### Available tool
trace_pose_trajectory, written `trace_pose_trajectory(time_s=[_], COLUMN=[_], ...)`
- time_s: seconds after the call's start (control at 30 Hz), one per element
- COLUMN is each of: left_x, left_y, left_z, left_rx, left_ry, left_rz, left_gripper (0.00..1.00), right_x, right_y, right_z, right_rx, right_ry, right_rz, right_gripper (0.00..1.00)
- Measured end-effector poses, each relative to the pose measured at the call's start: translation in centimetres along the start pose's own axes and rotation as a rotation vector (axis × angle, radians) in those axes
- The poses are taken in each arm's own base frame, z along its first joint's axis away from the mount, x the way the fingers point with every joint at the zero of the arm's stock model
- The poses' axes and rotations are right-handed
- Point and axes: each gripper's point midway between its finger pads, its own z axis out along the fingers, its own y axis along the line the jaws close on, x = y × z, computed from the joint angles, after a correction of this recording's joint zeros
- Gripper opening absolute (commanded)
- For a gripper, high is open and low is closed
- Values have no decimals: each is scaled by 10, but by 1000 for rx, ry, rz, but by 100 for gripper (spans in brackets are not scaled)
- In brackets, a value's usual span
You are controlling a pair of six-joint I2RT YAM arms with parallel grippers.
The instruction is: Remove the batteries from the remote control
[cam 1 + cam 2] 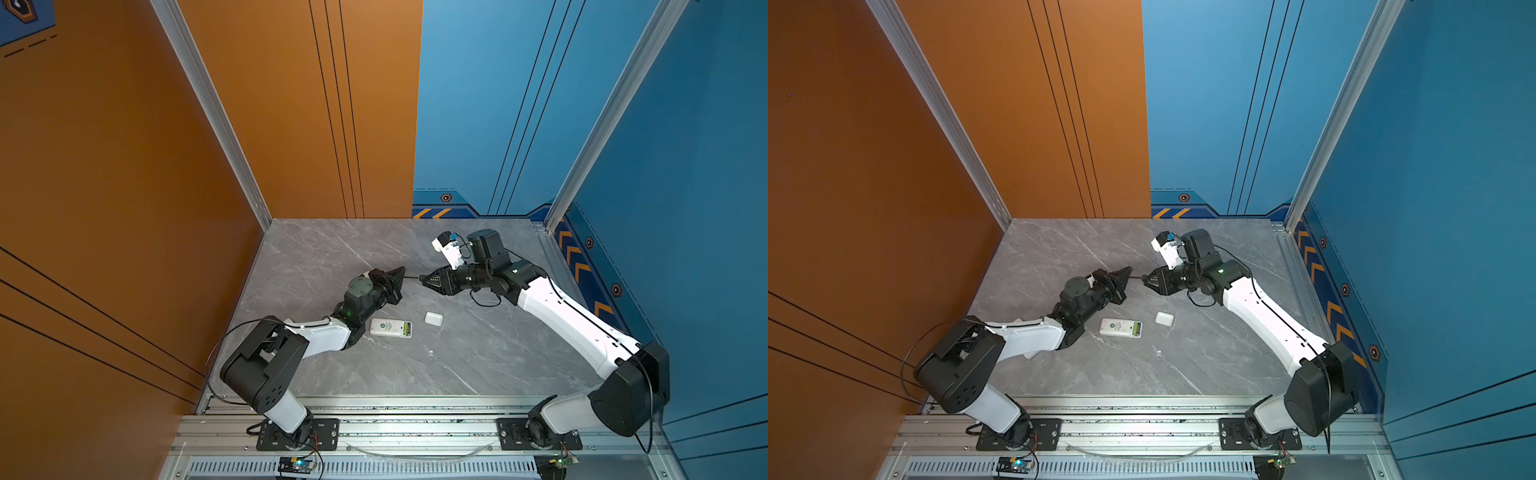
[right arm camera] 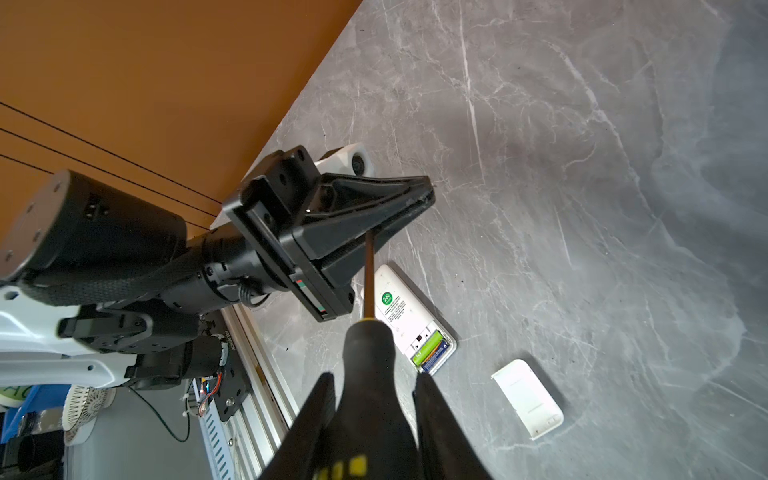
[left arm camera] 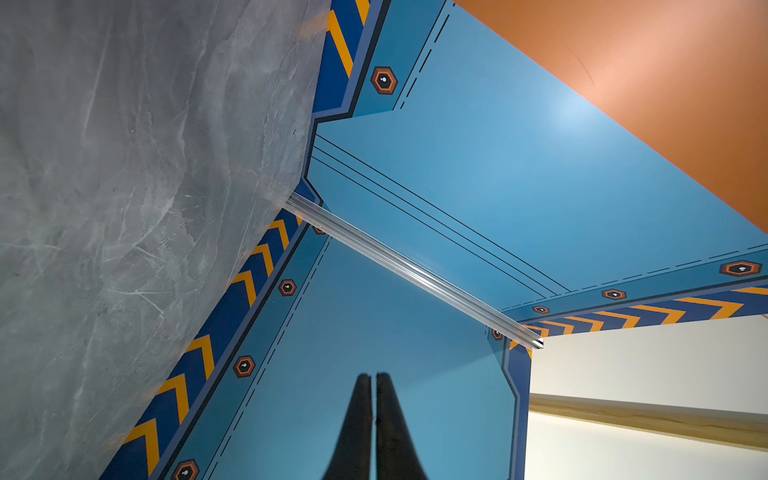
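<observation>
The white remote control (image 1: 388, 327) (image 1: 1119, 327) (image 2: 405, 316) lies back up on the grey table with its compartment uncovered. Inside it lie the batteries (image 2: 430, 351) (image 1: 406, 329), one lime green and one dark. Above the table, a screwdriver (image 2: 368, 353) spans between both grippers. My left gripper (image 1: 403, 271) (image 1: 1130, 274) (image 3: 373, 376) is shut on its thin shaft (image 1: 412, 277). My right gripper (image 2: 374, 376) (image 1: 423, 279) (image 1: 1144, 279) has its fingers against the black-and-yellow handle. Both grippers hang well behind the remote.
A white lid (image 1: 434, 318) (image 1: 1164, 318) (image 2: 528, 397) lies right of the remote. A tiny white bit (image 1: 430, 352) sits nearer the front. An orange wall stands to the left, blue walls to the back and right, and a metal rail (image 1: 395, 415) runs along the front.
</observation>
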Motion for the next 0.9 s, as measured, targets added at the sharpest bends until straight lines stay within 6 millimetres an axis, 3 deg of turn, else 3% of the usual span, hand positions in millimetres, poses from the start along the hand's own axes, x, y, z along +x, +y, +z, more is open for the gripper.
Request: trace_pose_trajectory(time_s=[0.17, 0.2, 0.23, 0.3, 0.4, 0.47, 0.6, 0.7, 0.8, 0.9], left_x=[2, 2, 2, 3, -3, -22, -82, -115, -119, -97], left_y=[0, 1, 1, 1, -3, -8, -32, -54, -79, -91], left_z=[0, 0, 0, -1, -2, -9, -45, -82, -102, -103], left_rx=[3, 3, 2, 2, -12, -26, -92, -183, -320, -464], left_ry=[3, 3, 3, 12, 36, 17, -111, -234, -276, -201], left_rz=[1, 0, 1, 1, 0, -6, -11, 120, 394, 761], left_gripper=[0, 17, 44, 70, 84, 98, 98, 98, 98, 99], right_x=[-1, 0, 0, 2, 8, 14, 28, 39, 52, 66], right_y=[0, 0, 0, -1, -9, -16, -26, -20, -10, -3], right_z=[-2, -2, -2, -3, -5, -10, -34, -61, -79, -84], right_rx=[-18, -19, -18, -10, 40, 95, 245, 320, 370, 390], right_ry=[-1, 1, 2, 12, 37, 54, 79, 70, 79, 113], right_rz=[12, 14, 14, 20, 42, 71, 130, 182, 226, 302], right_gripper=[0, 0, 0, 0, 0, 0, 0, 0, 0, 0])
